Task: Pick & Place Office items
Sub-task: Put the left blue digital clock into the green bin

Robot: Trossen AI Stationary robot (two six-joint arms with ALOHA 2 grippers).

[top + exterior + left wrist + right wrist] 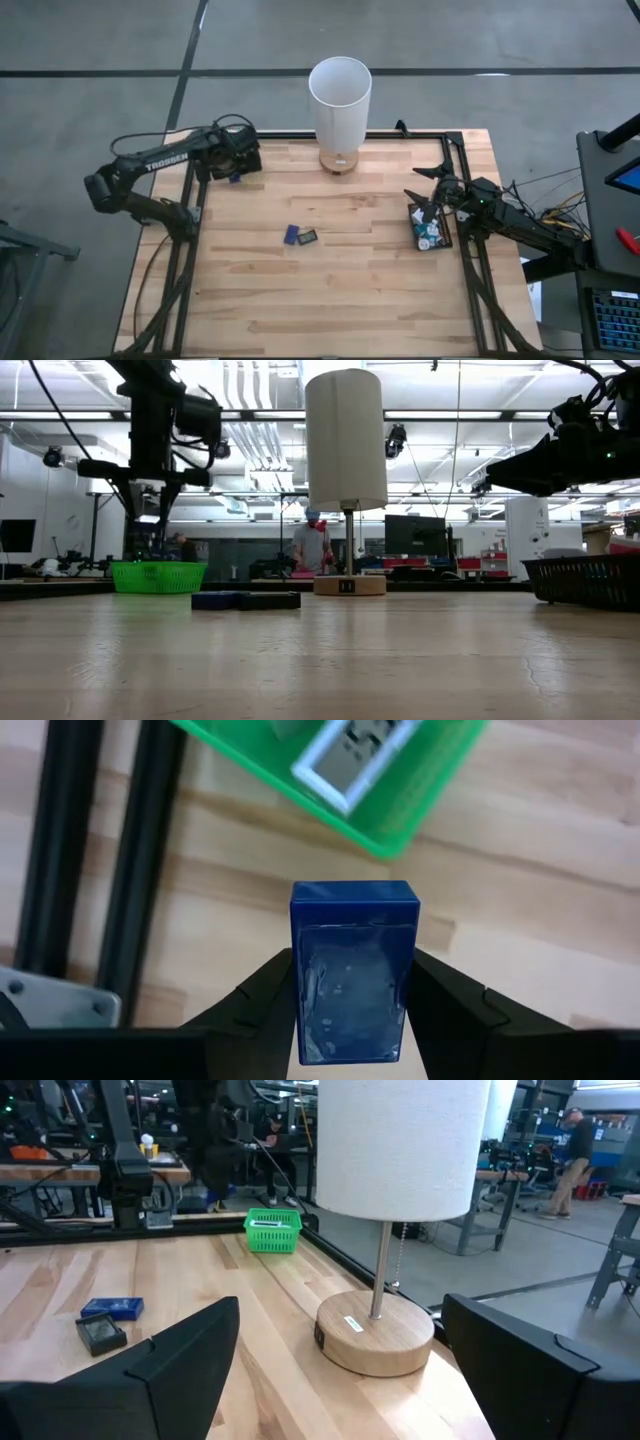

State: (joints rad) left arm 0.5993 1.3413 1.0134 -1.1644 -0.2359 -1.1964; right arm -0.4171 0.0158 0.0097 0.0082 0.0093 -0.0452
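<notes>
- Office items, high view: two small pieces, a dark blue box (291,235) and a dark block (308,237), lie touching side by side near the middle of the wooden table (340,300). More pieces, white, teal and dark, fill the black tray (429,228) at the table's 3 o'clock edge. The left gripper (236,172) sits at about 10 o'clock, over the table's far left corner. The right gripper (432,196) hangs at the black tray's 12 o'clock side. A lamp (340,110) with a white shade stands at 12 o'clock.
- Low view: the blue box (213,600) and the dark block (268,600) rest on the tabletop just at 9 o'clock of the lamp base (349,585). The green basket (158,576) stands farther to 9 o'clock, with the left arm above it. The black tray (588,581) is at the 3 o'clock edge, the right arm above it. A person stands in the room behind the lamp.
- Left wrist view: the left gripper (352,1010) is part open, its fingers (262,1002) pressed on both sides of an upright dark blue box (352,975). Beyond it the green basket (395,795) holds a white-framed piece (352,752).
- Right wrist view: the right gripper (335,1370) has its jaws spread wide and holds nothing. Past them stands the lamp (385,1230); the blue box (112,1308) and dark block (100,1333) lie on the table, and the green basket (273,1230) is farther off.
</notes>
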